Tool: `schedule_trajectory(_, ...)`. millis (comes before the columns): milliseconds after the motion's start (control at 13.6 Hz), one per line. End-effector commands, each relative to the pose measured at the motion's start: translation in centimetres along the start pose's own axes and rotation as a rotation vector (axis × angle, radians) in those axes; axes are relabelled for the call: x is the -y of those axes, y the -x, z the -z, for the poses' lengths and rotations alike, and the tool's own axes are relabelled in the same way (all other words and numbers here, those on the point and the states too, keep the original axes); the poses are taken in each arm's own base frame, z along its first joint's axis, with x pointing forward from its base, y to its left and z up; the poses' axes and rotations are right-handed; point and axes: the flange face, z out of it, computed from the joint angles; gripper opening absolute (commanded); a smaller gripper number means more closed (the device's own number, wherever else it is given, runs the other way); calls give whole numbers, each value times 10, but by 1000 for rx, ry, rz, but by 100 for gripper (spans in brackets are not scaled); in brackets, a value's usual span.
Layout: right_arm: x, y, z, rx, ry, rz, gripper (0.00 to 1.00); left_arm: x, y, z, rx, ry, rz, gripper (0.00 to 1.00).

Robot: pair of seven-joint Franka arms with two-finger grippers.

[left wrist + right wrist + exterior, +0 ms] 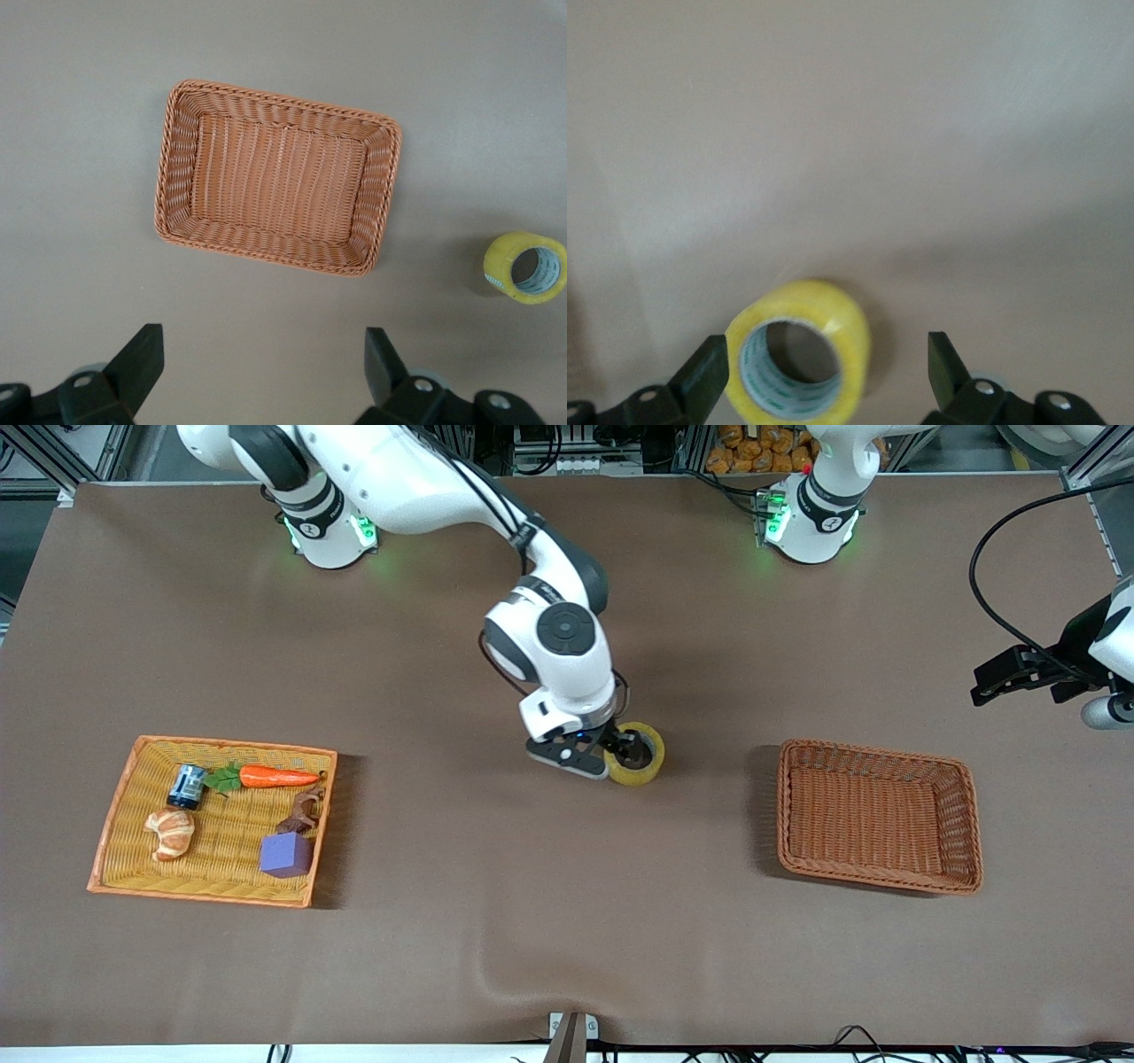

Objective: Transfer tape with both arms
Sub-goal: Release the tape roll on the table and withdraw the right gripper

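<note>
Front view, tape: the tape (640, 754) lies on the brown table (496, 921) about mid-table, between the tray (120, 828) and the empty wicker basket (880, 816); its ring is tilted, hole facing up and partly toward the camera.
Front view, right gripper (611, 749): raised well above the roll, hiding part of its hole.
Front view, left gripper (1005, 675): waits in the air at the left arm's end of the table, partly cut off.
Left wrist view: fingers (137, 363) spread wide, empty, over the basket (276, 177); the roll (526, 267) lies beside it, core opening visible.
Right wrist view: fingers (709, 376) wide apart; the roll (799, 354) lies well below them, lower edge cut off.
</note>
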Motion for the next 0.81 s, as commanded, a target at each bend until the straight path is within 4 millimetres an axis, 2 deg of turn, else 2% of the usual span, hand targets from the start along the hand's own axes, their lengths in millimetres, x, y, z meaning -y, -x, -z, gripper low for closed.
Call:
schedule_trajectory(0, -49, -42, 74, 47, 89, 143, 100, -4, -1, 0, -9, -10, -10, 100)
schedule_trajectory(294, -144, -108, 131, 162, 180, 308, 100, -7, -2, -4, -6, -7, -8, 100)
schedule_trajectory(367, -175, -127, 140, 194, 196, 340, 100, -7, -3, -6, -3, -7, -8, 100)
schedule_trajectory(587, -296, -186, 157, 274, 173, 418, 100, -7, -4, -7, 0, -7, -8, 100)
schedule_trajectory(734, -366, -215, 154, 302, 138, 455, 100, -7, -5, -10, 0, -6, -8, 100)
